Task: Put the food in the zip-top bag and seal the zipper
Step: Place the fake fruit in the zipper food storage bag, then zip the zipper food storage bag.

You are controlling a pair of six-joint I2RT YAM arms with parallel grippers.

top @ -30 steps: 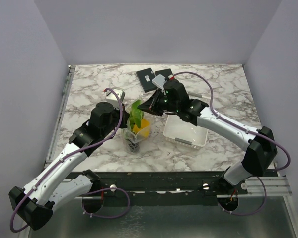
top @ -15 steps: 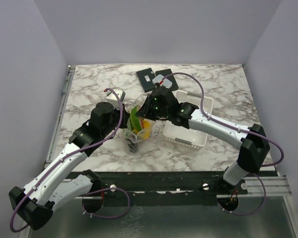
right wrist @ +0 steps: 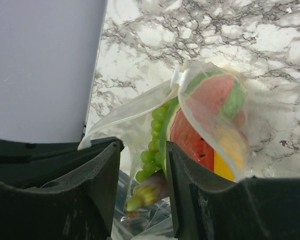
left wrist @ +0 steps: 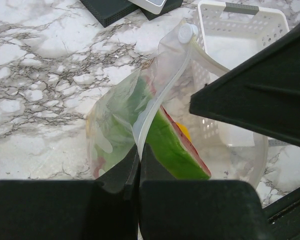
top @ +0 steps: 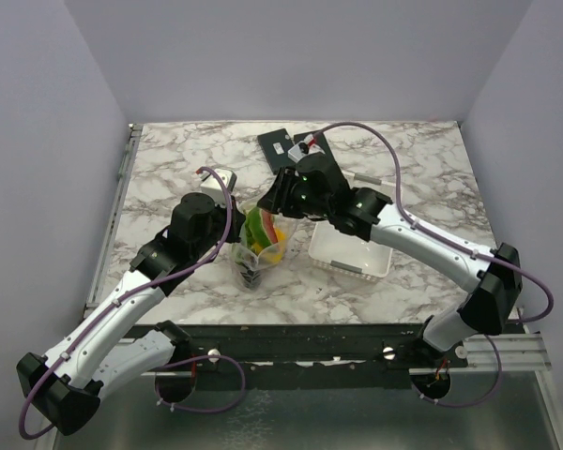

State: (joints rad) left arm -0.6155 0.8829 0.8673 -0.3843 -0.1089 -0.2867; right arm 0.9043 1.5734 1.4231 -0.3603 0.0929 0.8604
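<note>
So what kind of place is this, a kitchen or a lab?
Probably a robot test cell: plain walls box in a marble-patterned table, with the left arm and right arm bolted at its near edge.

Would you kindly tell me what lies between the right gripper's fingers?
In the right wrist view, green grapes inside the zip-top bag show between the right gripper's parted fingers.

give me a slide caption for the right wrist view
right gripper open over the zip-top bag filled with watermelon slice, green grapes and a yellow piece
</note>
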